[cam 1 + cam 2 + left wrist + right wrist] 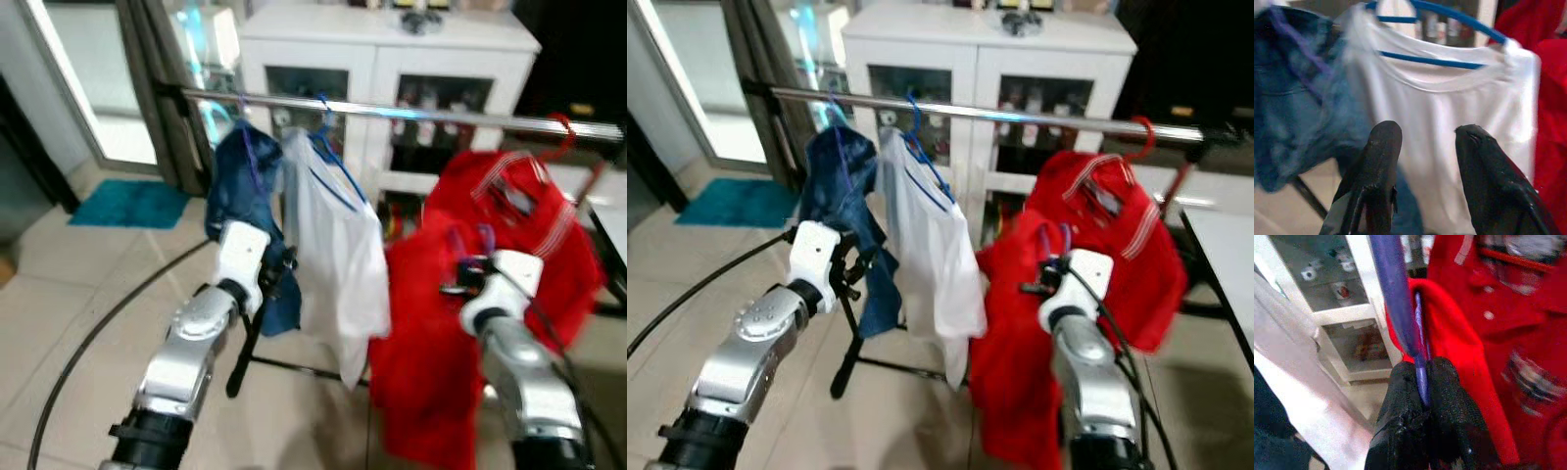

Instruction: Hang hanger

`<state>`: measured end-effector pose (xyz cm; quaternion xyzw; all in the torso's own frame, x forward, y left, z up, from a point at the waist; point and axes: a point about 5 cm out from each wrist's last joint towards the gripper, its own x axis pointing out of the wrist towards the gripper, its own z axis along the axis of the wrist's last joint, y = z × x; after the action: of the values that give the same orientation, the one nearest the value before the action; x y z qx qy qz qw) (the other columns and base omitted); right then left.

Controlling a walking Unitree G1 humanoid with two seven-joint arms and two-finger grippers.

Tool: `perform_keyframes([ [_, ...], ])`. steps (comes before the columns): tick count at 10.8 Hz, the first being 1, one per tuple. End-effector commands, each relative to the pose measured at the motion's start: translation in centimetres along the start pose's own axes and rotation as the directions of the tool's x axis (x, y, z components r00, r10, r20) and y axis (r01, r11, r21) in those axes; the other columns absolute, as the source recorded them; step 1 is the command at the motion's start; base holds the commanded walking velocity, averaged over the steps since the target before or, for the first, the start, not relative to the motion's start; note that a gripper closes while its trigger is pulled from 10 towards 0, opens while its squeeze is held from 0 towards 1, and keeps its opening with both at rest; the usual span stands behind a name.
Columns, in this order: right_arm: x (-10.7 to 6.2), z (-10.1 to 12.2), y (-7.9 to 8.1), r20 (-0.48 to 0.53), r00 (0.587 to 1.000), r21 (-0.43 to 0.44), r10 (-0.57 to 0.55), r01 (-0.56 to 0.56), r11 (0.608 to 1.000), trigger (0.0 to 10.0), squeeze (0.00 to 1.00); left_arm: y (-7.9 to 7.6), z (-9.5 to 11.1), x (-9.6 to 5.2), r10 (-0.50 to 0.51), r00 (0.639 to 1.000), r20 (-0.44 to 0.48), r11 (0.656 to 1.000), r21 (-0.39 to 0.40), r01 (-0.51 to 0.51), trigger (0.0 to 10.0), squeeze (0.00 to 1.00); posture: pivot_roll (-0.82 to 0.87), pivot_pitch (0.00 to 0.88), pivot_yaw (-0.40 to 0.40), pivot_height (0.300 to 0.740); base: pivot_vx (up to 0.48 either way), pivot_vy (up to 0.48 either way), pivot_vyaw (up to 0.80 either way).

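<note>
A silver clothes rail (411,115) runs across in front of me. On it hang a blue garment (240,186) on a purple hanger, a white shirt (338,245) on a blue hanger (328,162), and a red polo shirt (529,211) on a red hanger (563,132). My right gripper (1422,382) is shut on a purple hanger (1396,293) that carries a red garment (426,343), held below the rail between the white shirt and the red polo. My left gripper (1422,142) is open, close to the white shirt and the blue garment.
A white cabinet (382,59) with glass doors stands behind the rail. The rack's black leg (240,362) stands on the tiled floor. A teal mat (127,204) lies at the far left by a doorway. A black cable (98,328) curves from my left arm's wrist, above the floor.
</note>
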<state>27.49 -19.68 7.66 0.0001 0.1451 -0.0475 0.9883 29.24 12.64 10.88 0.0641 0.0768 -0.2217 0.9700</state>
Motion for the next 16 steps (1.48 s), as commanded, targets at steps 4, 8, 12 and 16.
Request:
perform_keyframes([
  [4,0.3,1.6,0.4,0.065,0.998,-0.002,0.016,-0.016,1.000,10.0,0.00,0.9,0.6,-0.1,0.021,1.000,0.017,0.999,0.027,-0.022,10.0,0.00,0.00,0.000,0.005,0.740,0.322,0.000,0.00],
  [8,0.8,2.7,-0.9,0.091,0.996,-0.028,-0.007,0.010,1.000,10.0,0.00,0.7,0.6,0.1,0.017,1.000,0.019,0.999,0.027,-0.017,10.0,0.00,-0.01,0.000,0.000,0.740,0.322,0.000,0.00],
  [12,2.1,6.0,-1.7,0.175,0.985,-0.041,-0.007,0.014,0.999,10.0,0.00,0.6,1.9,0.1,-0.070,0.996,0.051,0.995,0.076,0.066,10.0,0.00,-0.01,0.000,0.011,0.740,0.150,0.000,0.00],
  [16,3.9,9.4,-1.5,0.248,0.969,-0.010,-0.018,0.021,1.000,10.0,0.00,-1.4,4.2,0.0,-0.330,0.941,0.079,0.939,0.129,0.318,10.0,0.00,-0.01,0.000,0.026,0.740,0.000,0.000,0.00],
])
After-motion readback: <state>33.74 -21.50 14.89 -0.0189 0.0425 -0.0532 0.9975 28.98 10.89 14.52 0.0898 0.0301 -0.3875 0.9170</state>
